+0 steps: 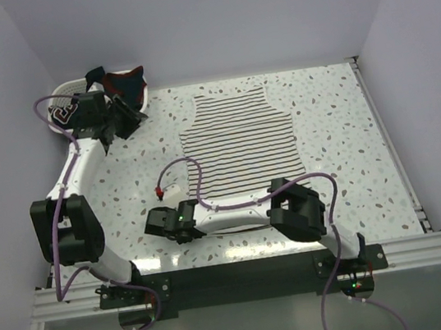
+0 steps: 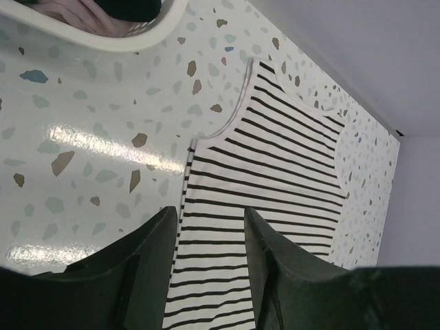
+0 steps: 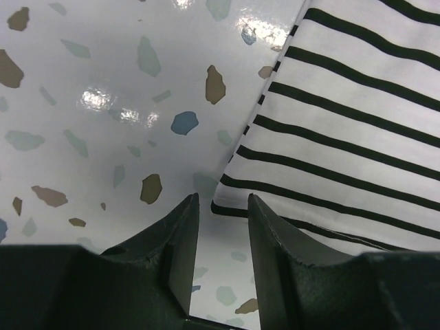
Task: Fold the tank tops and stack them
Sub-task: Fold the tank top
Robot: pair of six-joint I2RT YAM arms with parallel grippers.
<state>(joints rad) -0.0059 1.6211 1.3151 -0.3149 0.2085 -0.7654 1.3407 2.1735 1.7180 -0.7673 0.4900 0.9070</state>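
A white tank top with thin dark stripes (image 1: 239, 141) lies spread flat on the speckled table (image 1: 344, 155), straps toward the far side. A dark navy tank top with red trim (image 1: 123, 81) hangs over a white basket (image 1: 68, 90) at the far left. My left gripper (image 1: 120, 118) hovers beside the basket, open and empty. In the left wrist view the striped top (image 2: 275, 165) shows between and beyond the left gripper (image 2: 210, 221). My right gripper (image 1: 164, 221) is open by the top's near left corner. That corner (image 3: 230, 196) lies just ahead of the right gripper (image 3: 223, 204), which holds nothing.
The basket rim (image 2: 148, 40) shows in the left wrist view with pinkish cloth (image 2: 69, 10) inside. Purple cables loop along both arms. Walls close the table on three sides, and a metal rail (image 1: 237, 274) runs along the near edge.
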